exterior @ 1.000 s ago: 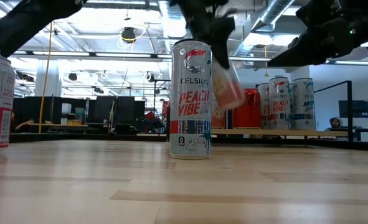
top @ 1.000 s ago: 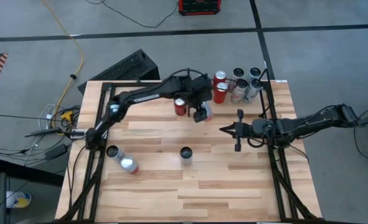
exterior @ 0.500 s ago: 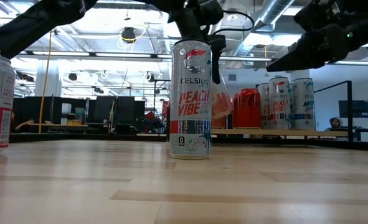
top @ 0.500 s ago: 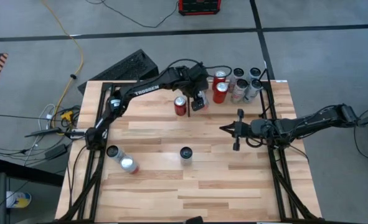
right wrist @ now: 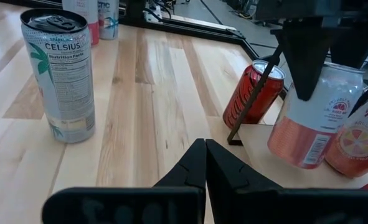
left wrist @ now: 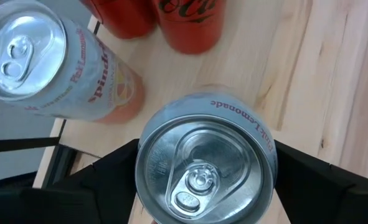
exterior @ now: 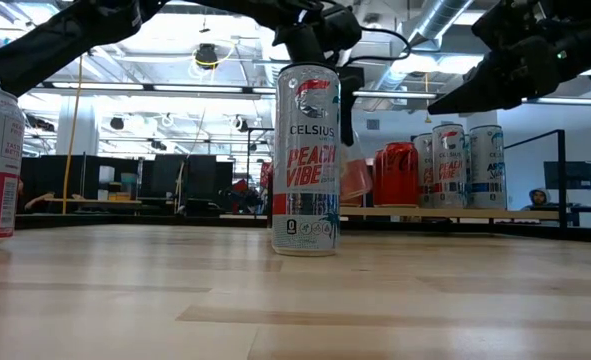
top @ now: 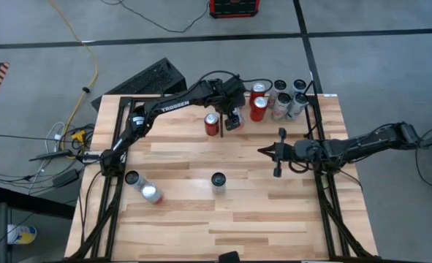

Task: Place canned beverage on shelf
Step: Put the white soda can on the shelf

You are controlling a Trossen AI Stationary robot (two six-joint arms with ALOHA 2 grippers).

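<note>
A pale pink lemonade can (left wrist: 205, 165) stands upright between the fingers of my left gripper (top: 234, 120), at the far middle of the table. Its base is on the light shelf board (right wrist: 258, 142), beside a Spindrift can (left wrist: 53, 62) and red cola cans (left wrist: 187, 18). In the low view it shows pink (exterior: 356, 176) behind a Celsius can. My right gripper (top: 260, 151) waits shut over the table's right middle, touching nothing; in its wrist view the shut fingers (right wrist: 205, 152) point toward the table's left side. My left gripper has one finger (left wrist: 109, 180) on each side of the can's wall, just under the top rim (left wrist: 140, 155), and pinches it between them. The fingers slant down from the table's left side. The can stands upright with its base (right wrist: 296, 160) on the shelf board.
Several more cans (top: 287, 98) crowd the shelf's far right. A red cola can (top: 212, 124) stands just left of my left gripper, next to a thin black bar (right wrist: 252, 99). The Celsius can (top: 218, 180) stands mid-table. Two cans (top: 142, 186) sit near the left edge.
My left gripper has carried the pink lemonade can toward the table's far edge and down, toward the cans on the shelf. The can was tilted and off the surface a second ago; now it is upright and lower, with its base on the shelf board.
</note>
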